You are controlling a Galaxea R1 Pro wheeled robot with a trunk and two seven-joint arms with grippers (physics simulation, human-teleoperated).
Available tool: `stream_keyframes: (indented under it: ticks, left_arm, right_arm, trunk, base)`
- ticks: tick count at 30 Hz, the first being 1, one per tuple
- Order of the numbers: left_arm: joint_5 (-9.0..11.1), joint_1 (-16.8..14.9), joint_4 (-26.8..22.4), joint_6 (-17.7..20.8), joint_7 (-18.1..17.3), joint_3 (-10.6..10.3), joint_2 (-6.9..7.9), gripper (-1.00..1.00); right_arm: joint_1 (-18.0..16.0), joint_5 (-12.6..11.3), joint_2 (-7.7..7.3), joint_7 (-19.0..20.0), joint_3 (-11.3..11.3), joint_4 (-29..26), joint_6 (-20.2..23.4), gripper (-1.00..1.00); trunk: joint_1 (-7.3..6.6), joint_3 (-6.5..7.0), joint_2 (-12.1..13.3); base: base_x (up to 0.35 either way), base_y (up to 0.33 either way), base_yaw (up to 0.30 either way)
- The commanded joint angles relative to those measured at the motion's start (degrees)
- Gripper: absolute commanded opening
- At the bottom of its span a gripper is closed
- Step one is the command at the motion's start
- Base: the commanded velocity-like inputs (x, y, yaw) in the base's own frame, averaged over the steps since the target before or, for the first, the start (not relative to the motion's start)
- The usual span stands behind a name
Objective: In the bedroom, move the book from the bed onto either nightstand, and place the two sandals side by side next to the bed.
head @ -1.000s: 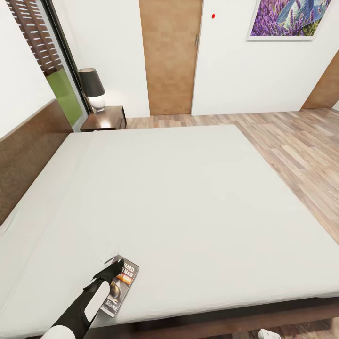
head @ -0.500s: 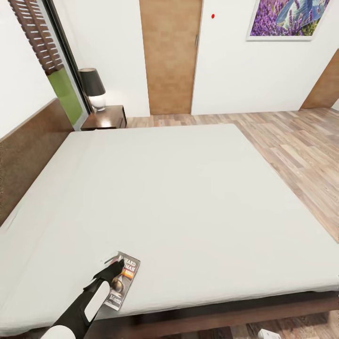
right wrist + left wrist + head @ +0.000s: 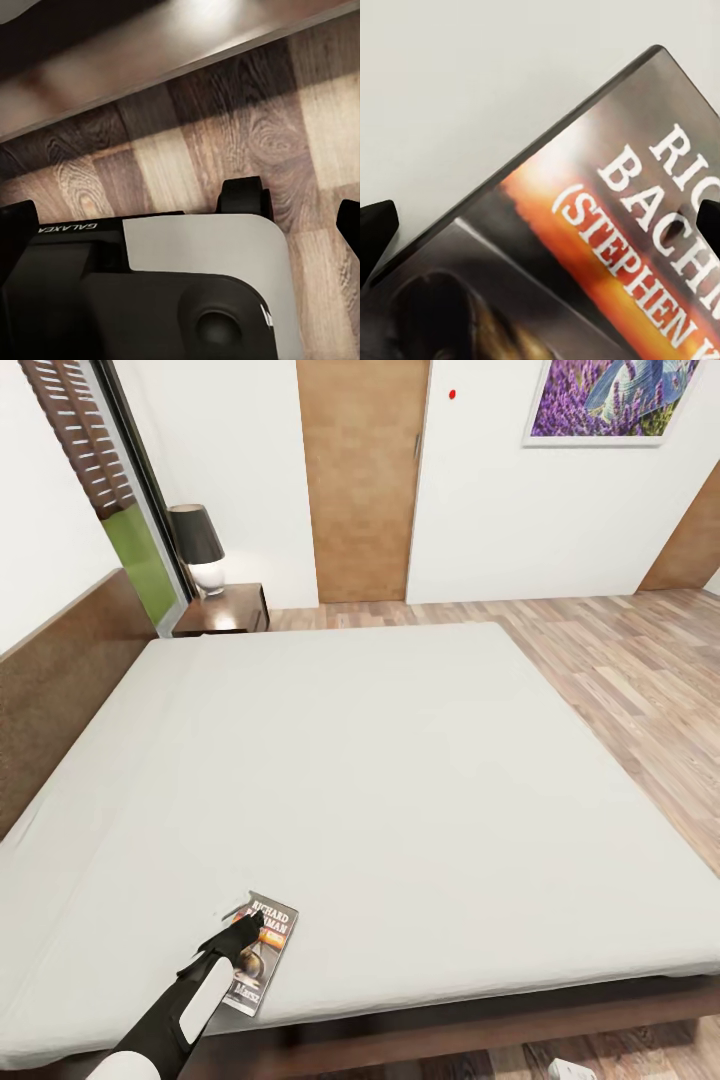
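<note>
The book (image 3: 270, 930), a dark paperback with white title letters and an orange band, lies flat near the near-left corner of the bed (image 3: 400, 780). My left gripper (image 3: 246, 934) hangs over the book's upper left edge. In the left wrist view the book (image 3: 615, 217) is very close, and the black fingertips (image 3: 376, 229) stand far apart at either side, so the left gripper (image 3: 541, 229) is open with nothing between them. My right gripper (image 3: 181, 229) is open and low over the plank floor (image 3: 225, 135), beside my own base (image 3: 195, 255). The nightstand (image 3: 225, 612) stands at the bed's far-left corner. The sandals are out of view.
A black-shaded lamp (image 3: 197, 550) stands on the nightstand. The brown headboard (image 3: 60, 690) runs along the left. A tan door (image 3: 362, 480) and a lavender picture (image 3: 610, 400) are on the far wall. Wood floor (image 3: 640, 690) lies to the right of the bed.
The head view has shifted slightly. My left gripper has drawn back a little toward me over the book, uncovering more of the white title.
</note>
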Motion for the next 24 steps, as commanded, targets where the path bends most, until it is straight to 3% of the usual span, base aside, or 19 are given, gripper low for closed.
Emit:
stream_keyframes:
  ticks: [1, 11, 17, 24]
  left_arm:
    - [0.39, -0.01, -0.13, 0.14, 0.53, -0.39, 0.09, 1.00]
    - [0.39, -0.02, -0.13, 0.14, 0.53, -0.39, 0.09, 1.00]
    - [0.39, -0.02, -0.13, 0.14, 0.53, -0.40, 0.09, 1.00]
    - [0.39, -0.03, -0.13, 0.14, 0.53, -0.40, 0.09, 1.00]
  right_arm:
    - [-0.01, -0.14, -0.01, 0.26, -0.25, -0.02, 0.22, 1.00]
    - [0.00, -0.14, 0.01, 0.26, -0.25, -0.02, 0.21, 1.00]
    - [0.00, -0.14, 0.00, 0.25, -0.27, -0.02, 0.23, 1.00]
    - [-0.02, -0.14, 0.00, 0.24, -0.28, -0.02, 0.21, 1.00]
  trunk:
    - [0.00, -0.04, -0.02]
    - [0.00, -0.04, -0.02]
    - [0.00, -0.04, -0.02]
    - [0.00, -0.04, -0.02]
  base:
    - [0.000, 0.000, 0.000]
    - [0.000, 0.000, 0.000]
    - [-0.245, 0.000, 0.000]
    - [-0.068, 0.000, 0.000]
